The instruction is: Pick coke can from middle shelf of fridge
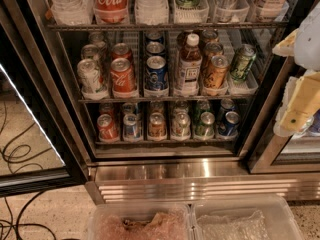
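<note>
Your gripper (301,103) hangs at three o'clock, open or closed I cannot tell; carry it toward nine o'clock, squarely onto the coke can (123,76), avoiding the blue can (156,73).

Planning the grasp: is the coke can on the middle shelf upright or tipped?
Upright: the coke can stands on its base, silver top up, in the front row. The gripper is off at the right, away from it.

upright coke can (122,77), end effector (298,108) far right
</note>
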Controlling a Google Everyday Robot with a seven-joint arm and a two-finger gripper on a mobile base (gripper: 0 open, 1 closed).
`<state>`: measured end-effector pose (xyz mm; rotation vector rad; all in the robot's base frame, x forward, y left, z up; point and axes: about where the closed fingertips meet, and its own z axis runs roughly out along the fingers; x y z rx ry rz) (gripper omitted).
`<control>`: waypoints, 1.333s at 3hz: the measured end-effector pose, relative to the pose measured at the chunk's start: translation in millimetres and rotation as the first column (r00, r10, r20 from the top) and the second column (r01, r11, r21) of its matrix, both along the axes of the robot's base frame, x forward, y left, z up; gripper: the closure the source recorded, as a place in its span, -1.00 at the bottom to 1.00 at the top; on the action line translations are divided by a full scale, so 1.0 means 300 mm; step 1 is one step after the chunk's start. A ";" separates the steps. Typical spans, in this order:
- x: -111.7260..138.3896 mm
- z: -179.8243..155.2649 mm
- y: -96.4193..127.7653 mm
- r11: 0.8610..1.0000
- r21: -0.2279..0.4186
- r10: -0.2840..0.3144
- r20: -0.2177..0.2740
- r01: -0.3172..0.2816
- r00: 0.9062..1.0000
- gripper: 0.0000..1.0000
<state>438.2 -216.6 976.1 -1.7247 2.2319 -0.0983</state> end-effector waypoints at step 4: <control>-0.178 -0.204 0.093 0.959 0.279 -0.013 0.203 -0.046 0.979 -1.00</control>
